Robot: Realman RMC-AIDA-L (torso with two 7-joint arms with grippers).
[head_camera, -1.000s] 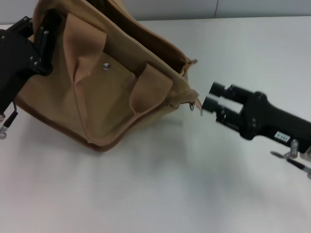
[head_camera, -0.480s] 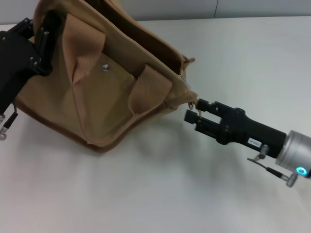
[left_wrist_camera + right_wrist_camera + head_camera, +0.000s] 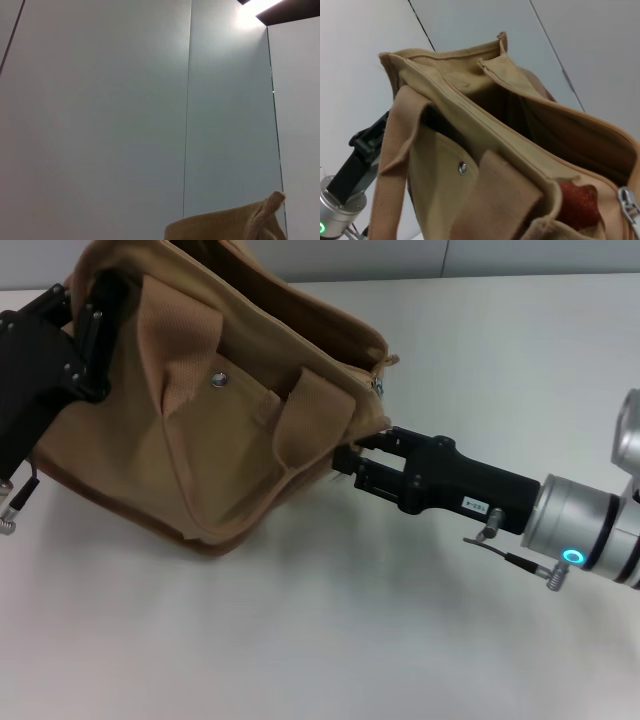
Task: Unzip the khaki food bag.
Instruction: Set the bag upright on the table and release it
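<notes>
Khaki food bag (image 3: 230,410) gapes, something red (image 3: 580,205) inside; right gripper (image 3: 345,462) at its corner, fingers' state unclear; left gripper (image 3: 85,335) grips its far end.

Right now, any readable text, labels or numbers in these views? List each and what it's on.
None readable.
Small white sticker on the right gripper body, beside the khaki food bag: print too small to read.
Left gripper, at the bag's far end: no markings visible.

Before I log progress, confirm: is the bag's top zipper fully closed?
No: the right wrist view shows the khaki food bag gaping open along its top.
</notes>
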